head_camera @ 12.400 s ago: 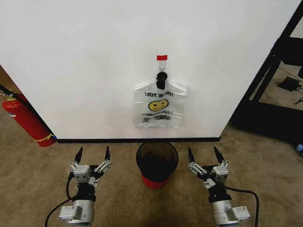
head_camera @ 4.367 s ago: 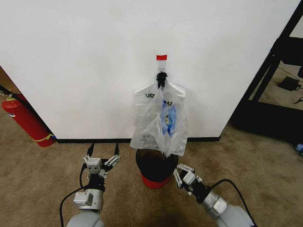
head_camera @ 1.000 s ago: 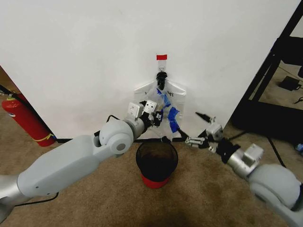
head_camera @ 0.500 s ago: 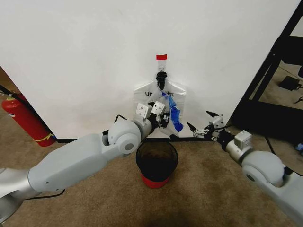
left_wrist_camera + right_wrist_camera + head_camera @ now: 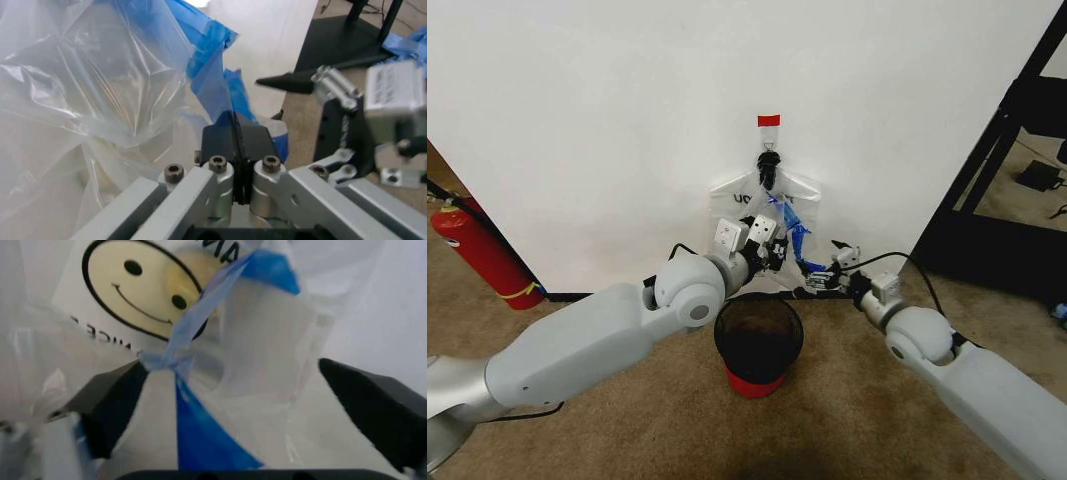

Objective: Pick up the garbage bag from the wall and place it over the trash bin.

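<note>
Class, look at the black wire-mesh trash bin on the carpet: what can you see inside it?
The trash bin looks dark and unlined; its bottom is too shadowed to tell what lies there. The garbage bag hangs on the wall above, pinched by the left claw.

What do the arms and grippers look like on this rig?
Both arms are smooth light-grey rounded shells with round joint caps. The left gripper has a silver bolted linkage, black fingers and a thin black cable at the wrist. The right gripper is alike, with pointed black fingers.
</note>
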